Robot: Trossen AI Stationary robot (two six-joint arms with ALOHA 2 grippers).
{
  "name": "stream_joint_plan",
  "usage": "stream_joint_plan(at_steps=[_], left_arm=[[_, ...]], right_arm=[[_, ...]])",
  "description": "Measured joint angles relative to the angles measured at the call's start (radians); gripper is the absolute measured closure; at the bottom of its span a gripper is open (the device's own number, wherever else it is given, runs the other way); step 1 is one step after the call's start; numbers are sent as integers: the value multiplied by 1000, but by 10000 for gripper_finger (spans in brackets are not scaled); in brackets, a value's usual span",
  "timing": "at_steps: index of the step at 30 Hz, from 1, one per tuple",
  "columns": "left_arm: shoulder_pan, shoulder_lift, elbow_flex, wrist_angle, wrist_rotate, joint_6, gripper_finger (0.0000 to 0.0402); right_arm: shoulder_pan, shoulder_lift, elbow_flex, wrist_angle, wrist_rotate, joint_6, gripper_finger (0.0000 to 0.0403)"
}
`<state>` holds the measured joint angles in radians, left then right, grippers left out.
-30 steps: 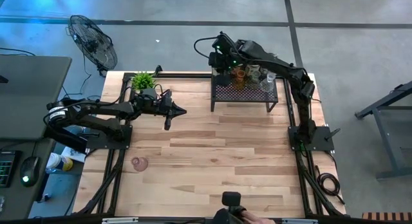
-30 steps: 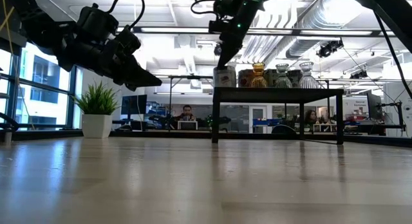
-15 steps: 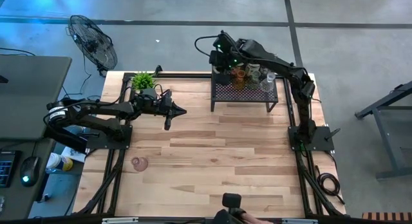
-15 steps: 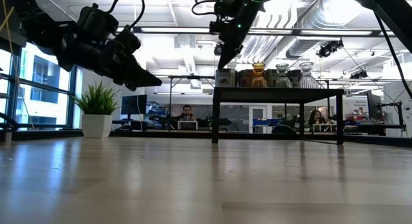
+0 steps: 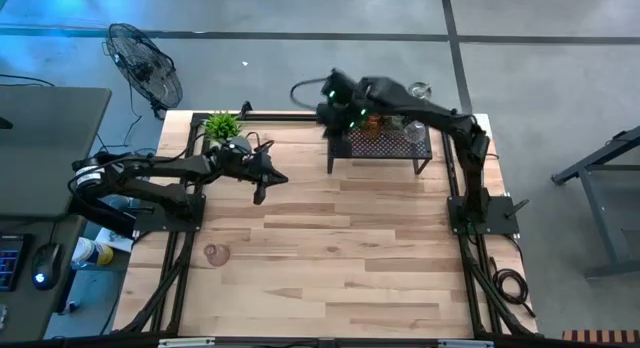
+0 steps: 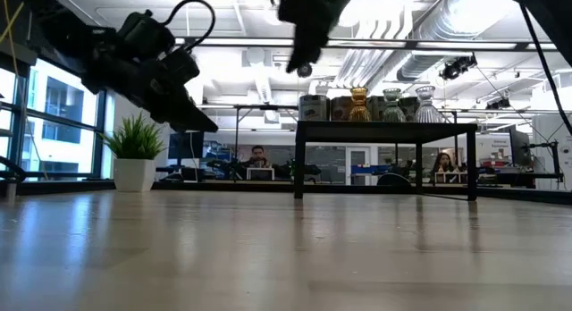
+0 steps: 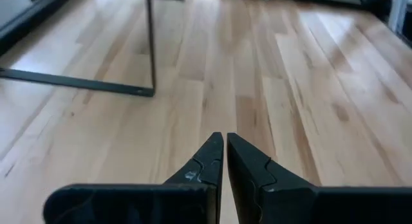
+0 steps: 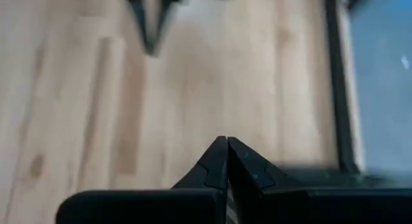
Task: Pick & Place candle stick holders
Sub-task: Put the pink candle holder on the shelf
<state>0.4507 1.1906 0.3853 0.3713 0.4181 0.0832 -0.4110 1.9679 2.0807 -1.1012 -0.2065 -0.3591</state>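
High view: a pale wooden table (image 5: 330, 248) fills most of the picture, with a dark arm at each side. At its far edge stands a black mesh rack (image 5: 380, 146), and the candle stick holders (image 6: 362, 106) are seen lined up on top of it in the low view, an amber one (image 6: 358, 105) among clear and silvery ones. A single pink holder (image 5: 214, 254) is seen alone on the near left of the table, well apart from the rack. A potted plant (image 5: 222, 125) sits at the far left corner.

The right gripper (image 5: 335, 100) is held above the left end of the rack, clear of the holders, and its fingers are pressed together with nothing between them, as its wrist view shows. The left gripper (image 5: 272, 178) is held over bare wood beside the plant, fingers likewise together and empty.

The holders are judged to be glass: stiff, light, smooth enough to slip, and liable to chip or tip if knocked. A hold across the body or at a narrowed waist is judged safest, with moderate pressure. On the rack they stand close together, so neighbours are likely to be nudged by opened fingers. The pink holder has open table around it and nothing is seen in its way.
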Motion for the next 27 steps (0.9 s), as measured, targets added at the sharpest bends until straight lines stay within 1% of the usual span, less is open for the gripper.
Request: stream_joint_plan(at_steps=[2,5,9,12,16,18,20,23,25,27], left_arm=[[-4,-12,37,-92,9,25,383],[-31,-45,79,-221,-45,68,383],[-96,-101,96,-270,-91,98,383],[-152,-141,96,-293,-93,96,383],[-224,-193,102,-367,-142,70,383],[-261,-209,137,-468,-192,61,383],[-300,-217,189,-604,-253,46,383],[-366,-217,270,-792,-324,6,383],[-413,-217,315,-889,-352,-30,383],[-456,-216,350,-971,-354,-65,383]], right_arm=[[54,3,-26,69,-16,-10,403],[126,-24,-124,238,-55,-10,403],[198,-110,-335,525,-59,38,403],[229,-201,-539,758,-19,119,403],[263,-345,-826,1044,96,233,403],[283,-422,-971,1179,153,290,403],[309,-494,-1107,1314,221,333,403],[358,-597,-1293,1475,362,372,403],[398,-652,-1401,1581,466,392,403],[439,-692,-1498,1683,554,404,403]])
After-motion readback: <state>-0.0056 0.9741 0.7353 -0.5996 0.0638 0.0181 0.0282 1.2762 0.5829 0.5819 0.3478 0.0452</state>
